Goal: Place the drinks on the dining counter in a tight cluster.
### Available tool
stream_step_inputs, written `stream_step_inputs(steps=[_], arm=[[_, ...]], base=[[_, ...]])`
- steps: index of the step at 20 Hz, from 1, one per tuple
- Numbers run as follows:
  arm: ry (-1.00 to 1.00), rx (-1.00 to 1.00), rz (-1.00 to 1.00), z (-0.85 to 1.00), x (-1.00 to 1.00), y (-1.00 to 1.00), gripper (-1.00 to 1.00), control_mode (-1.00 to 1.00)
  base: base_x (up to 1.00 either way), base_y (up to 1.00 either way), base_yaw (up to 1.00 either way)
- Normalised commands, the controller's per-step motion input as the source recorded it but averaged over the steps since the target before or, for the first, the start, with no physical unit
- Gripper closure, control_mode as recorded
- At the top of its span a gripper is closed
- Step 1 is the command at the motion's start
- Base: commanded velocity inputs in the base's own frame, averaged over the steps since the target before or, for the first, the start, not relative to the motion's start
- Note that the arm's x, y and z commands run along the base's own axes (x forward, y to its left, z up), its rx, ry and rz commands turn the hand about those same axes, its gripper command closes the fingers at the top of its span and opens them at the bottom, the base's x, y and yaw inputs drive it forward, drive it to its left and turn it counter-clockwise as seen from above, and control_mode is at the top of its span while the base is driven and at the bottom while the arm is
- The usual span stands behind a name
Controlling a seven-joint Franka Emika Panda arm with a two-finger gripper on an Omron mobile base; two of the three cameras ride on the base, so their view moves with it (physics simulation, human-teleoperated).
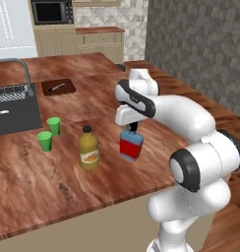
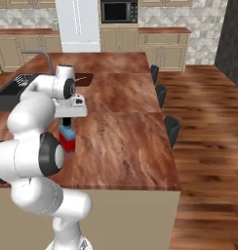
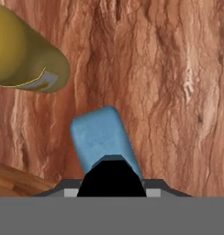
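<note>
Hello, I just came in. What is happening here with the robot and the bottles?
The robot arm has its gripper closed on the cap of the squat blue flask, holding it from above on the reddish-brown dining counter. The amber-yellow bottle stands upright just beside it, apart from the flask. Two green cups sit farther along, near the dark sink. Whether the flask rests on the counter or hangs slightly above it, I cannot tell.

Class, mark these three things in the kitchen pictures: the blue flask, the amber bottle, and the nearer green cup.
blue flask [image 1: 131, 147]: left base view, on its red label.
amber bottle [image 1: 88, 150]: left base view, on its yellow body above the label.
nearer green cup [image 1: 45, 141]: left base view, on its outer wall.
</note>
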Motion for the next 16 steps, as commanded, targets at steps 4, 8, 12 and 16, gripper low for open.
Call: stream_step_inputs(steps=[4,8,12,16], arm=[[0.07,0.00,-0.10,0.00,0.46,0.34,1.00,-1.00],[0.06,0.00,-0.08,-0.03,0.29,0.36,1.00,-1.00],[0.15,-0.03,-0.14,-0.09,0.34,0.24,1.00,-1.00],[0.03,-0.03,-0.12,-0.38,0.36,0.01,1.00,-1.00]], base=[[0.00,0.00,0.00],[0.00,0.00,0.00],[0.00,0.00,0.00],[0.00,0.00,0.00]])
